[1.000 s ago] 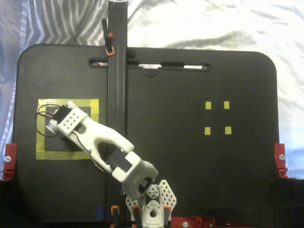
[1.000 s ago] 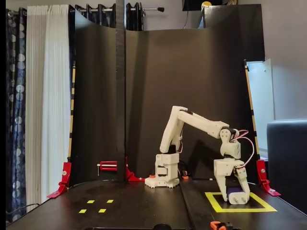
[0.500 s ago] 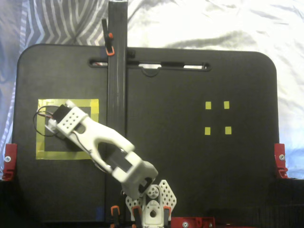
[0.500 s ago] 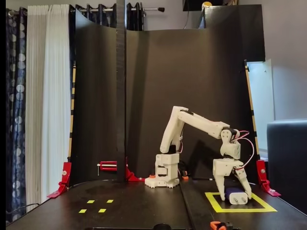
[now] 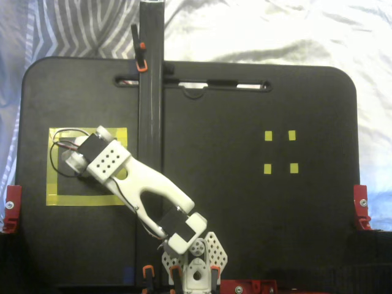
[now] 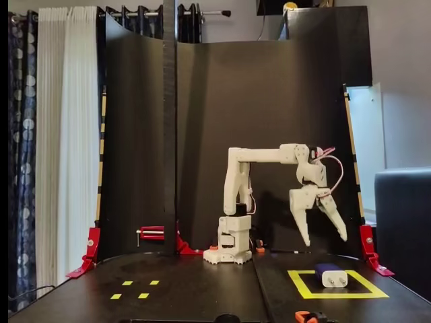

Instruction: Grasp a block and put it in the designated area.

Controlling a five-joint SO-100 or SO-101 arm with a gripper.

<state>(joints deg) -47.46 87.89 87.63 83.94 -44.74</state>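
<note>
Claw: in the side-on fixed view your white two-finger claw (image 6: 324,237) hangs in the air with its two fingers spread wide apart and pointing down; you have nothing in it.
Claw from above: in the top-down fixed view the claw (image 5: 68,160) sits over the upper left part of the taped square; you cannot read its opening from here.
Block: the small dark-blue squarish block with two short light prongs (image 6: 330,274) lies on the bench inside the taped square, near the square's middle in the side-on view, clear of the claw and below it.
Block from above: you cannot make it out; the arm's wrist covers that part of the square.
Designated area: the large square outlined in wide yellow tape with a black interior (image 6: 301,291) lies at the right of the bench in the side-on view, and at the left (image 5: 54,199) in the top-down view.
Arm: your white five-joint arm (image 6: 259,156) stands on its base at the bench's middle, upper link upright, forearm level and reaching right in the side-on view; from above (image 5: 153,190) it runs diagonally from the base at the bottom edge up and left to the square.
Bench: the black bench top (image 5: 245,208) carries four tiny yellow tape squares (image 5: 280,152) on the side away from the taped square, well apart from the block.
Clamps: red clamps (image 5: 362,207) grip the bench edges.
</note>
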